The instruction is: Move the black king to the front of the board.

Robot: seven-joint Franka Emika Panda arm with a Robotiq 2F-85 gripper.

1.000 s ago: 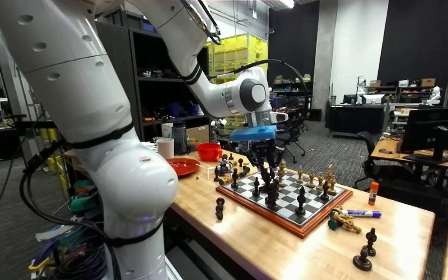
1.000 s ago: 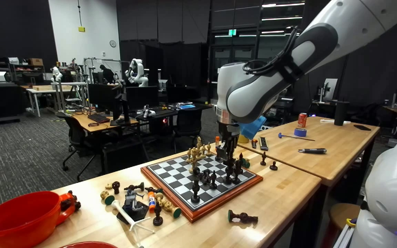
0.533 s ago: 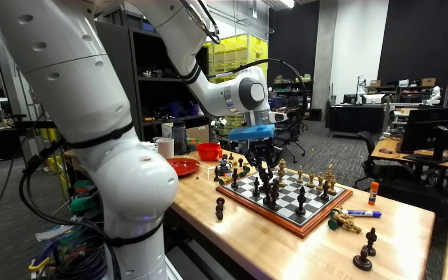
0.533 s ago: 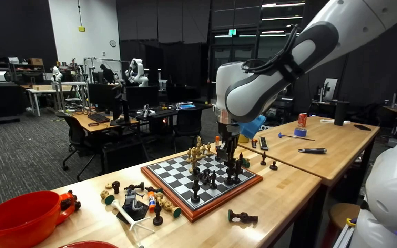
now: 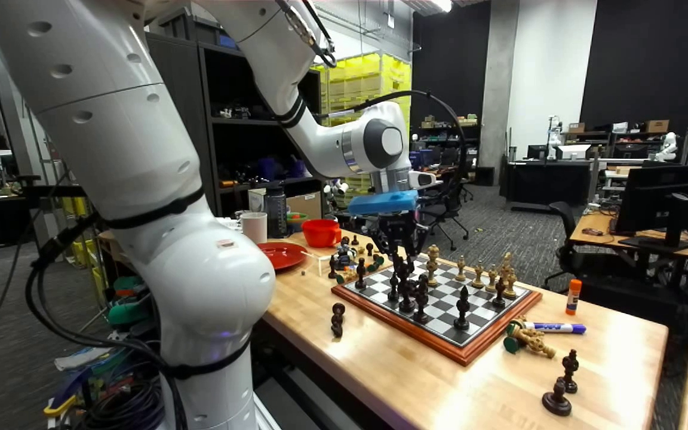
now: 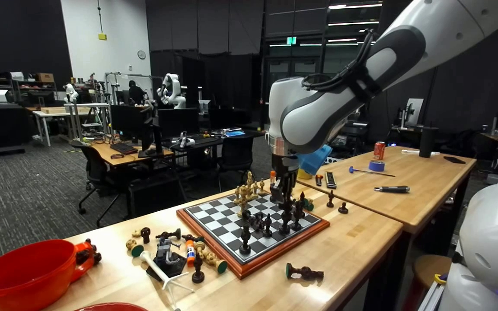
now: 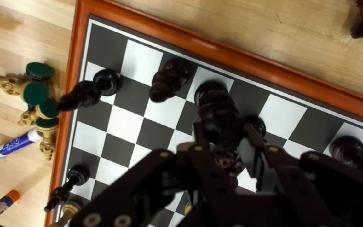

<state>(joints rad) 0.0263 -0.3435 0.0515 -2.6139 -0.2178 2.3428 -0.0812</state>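
1. At the end effector (image 7: pixel 223 128): clamped on a tall dark piece, taken from the task to be the black king (image 7: pixel 218 110). Gripped upright by its upper part, probably for a flat landing on the base.
2. Counting one black king, near the robot-side edge of the one board (image 7: pixel 232 53), between two upright dark neighbours (image 6: pixel 297 216); gripped from above, presumably to avoid knocking either. Cannot tell contact or gap beneath. Taking that edge as the front, would judge the move nearly done, setting-down and release to come.
3. Across the squares, counting six upright dark pieces (image 5: pixel 462 309), black king included. Close by, lying dark pieces (image 6: pixel 256 221), too tangled to count. Farther off, at least five light pieces (image 5: pixel 460 270), bunched and overlapping.
4. Off the board, on the desk (image 5: pixel 613 370), in the wrist view: four green-based pieces (image 7: pixel 36 93), lying, probably out of play; one blue marker (image 7: pixel 13 146).
5. Farther out: two glue sticks (image 5: pixel 573 297), at opposite sides of the board; one lone dark piece (image 6: pixel 304 272), lying on the robot side; two outlying dark pieces (image 5: pixel 557 401), upright beyond a corner; one red bowl (image 6: pixel 24 294).
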